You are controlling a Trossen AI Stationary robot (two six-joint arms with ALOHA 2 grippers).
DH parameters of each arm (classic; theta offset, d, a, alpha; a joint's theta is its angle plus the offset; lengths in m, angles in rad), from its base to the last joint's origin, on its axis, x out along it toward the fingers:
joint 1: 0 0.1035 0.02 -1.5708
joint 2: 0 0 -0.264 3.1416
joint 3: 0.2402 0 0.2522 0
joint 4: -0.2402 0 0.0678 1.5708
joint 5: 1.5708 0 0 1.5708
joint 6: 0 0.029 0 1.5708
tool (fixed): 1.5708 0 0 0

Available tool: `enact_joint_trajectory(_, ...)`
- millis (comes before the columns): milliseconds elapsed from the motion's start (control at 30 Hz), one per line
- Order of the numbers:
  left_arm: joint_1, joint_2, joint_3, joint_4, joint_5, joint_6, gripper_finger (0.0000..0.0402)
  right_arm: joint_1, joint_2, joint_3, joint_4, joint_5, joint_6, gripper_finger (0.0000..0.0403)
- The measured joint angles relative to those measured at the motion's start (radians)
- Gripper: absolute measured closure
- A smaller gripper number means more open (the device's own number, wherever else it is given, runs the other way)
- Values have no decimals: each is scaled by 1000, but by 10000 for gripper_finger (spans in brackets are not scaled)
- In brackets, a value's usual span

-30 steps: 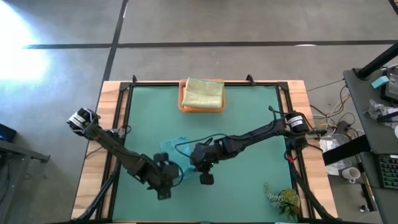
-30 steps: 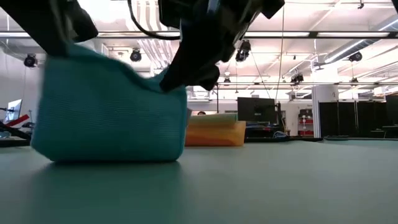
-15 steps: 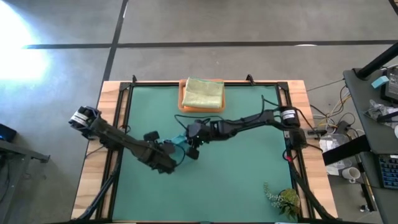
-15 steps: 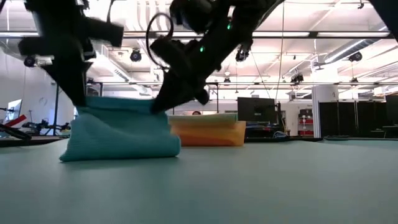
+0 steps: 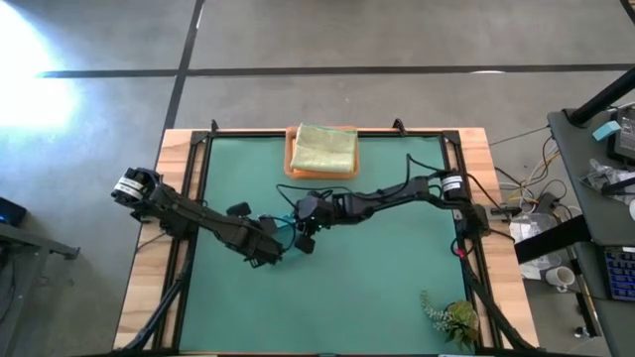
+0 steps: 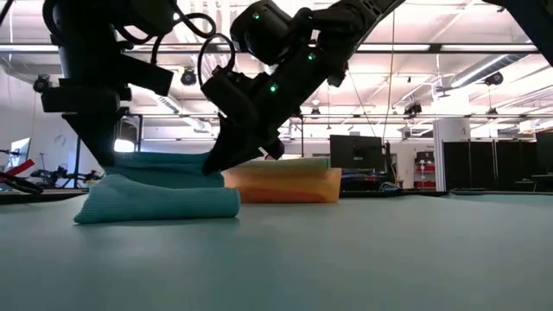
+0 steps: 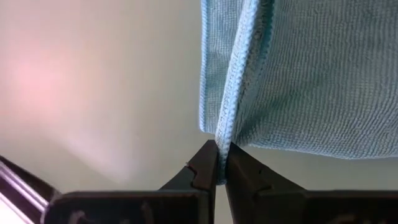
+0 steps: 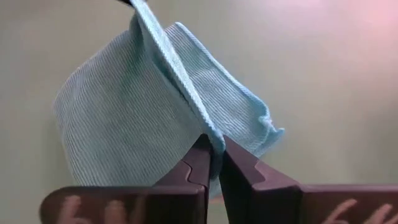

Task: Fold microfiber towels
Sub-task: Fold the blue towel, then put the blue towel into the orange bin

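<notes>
Fingers of the left gripper (image 7: 219, 163) and the right gripper (image 8: 214, 163) each pinch an edge of the teal towel (image 6: 160, 192), which lies folded mid-mat (image 5: 387, 288), near the tray (image 5: 321, 171) of stacked towels (image 5: 324, 149).

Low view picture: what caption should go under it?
Both hands, left and right, pinch the teal towel folded on the table.
</notes>
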Motion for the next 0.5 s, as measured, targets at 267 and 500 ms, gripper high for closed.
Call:
enact_joint_trajectory(267, 11, 0, 0, -3, -19, 42, 349, -2, 0, -2, 5, -11, 10, 317)
enact_joint_trajectory(500, 36, 0, 5, -35, -27, 40, 271, -24, -45, -2, -68, -14, 31, 265)
